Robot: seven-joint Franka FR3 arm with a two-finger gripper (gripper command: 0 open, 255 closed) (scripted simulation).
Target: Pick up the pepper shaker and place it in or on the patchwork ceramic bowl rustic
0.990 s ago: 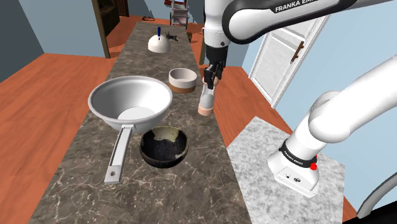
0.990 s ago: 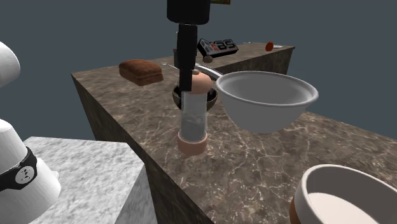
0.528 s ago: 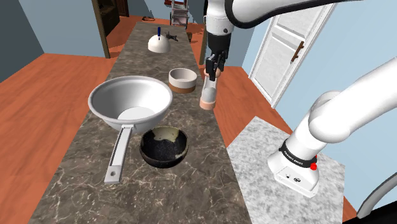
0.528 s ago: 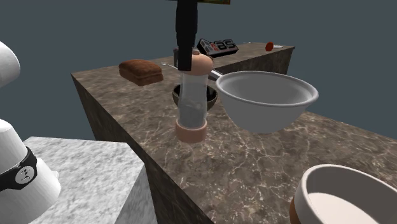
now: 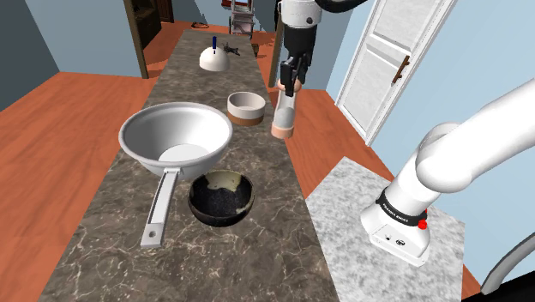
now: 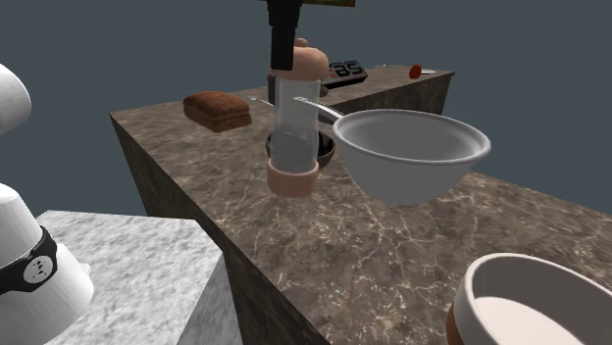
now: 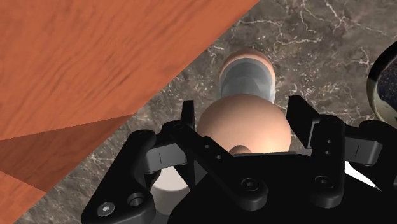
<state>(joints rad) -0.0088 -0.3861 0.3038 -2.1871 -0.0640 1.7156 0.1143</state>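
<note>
The pepper shaker [image 5: 284, 111] is a clear tube with a peach knob on top and a peach base. It hangs a little above the marble counter [image 5: 257, 214], upright, near the counter's edge. My gripper [image 5: 290, 75] is shut on its top knob from above. In the second exterior view the shaker [image 6: 294, 132] hangs below my gripper [image 6: 297, 61] and in front of a dark bowl [image 6: 327, 151]. That dark speckled bowl [image 5: 221, 197] with a pale patch on its rim sits nearer the stand. The wrist view has the fingers [image 7: 188, 118] clasping the knob [image 7: 245, 127].
A large metal pan [image 5: 176, 137] with a long handle lies beside the dark bowl. A white bowl with a brown base [image 5: 245, 107] stands next to the shaker. A white kettle [image 5: 213, 57] is farther back. A bread loaf [image 6: 218, 110] lies near the counter's corner.
My gripper has risen with the shaker in it. The shaker's base has left the counter and now hangs above it. Nothing else moved.
</note>
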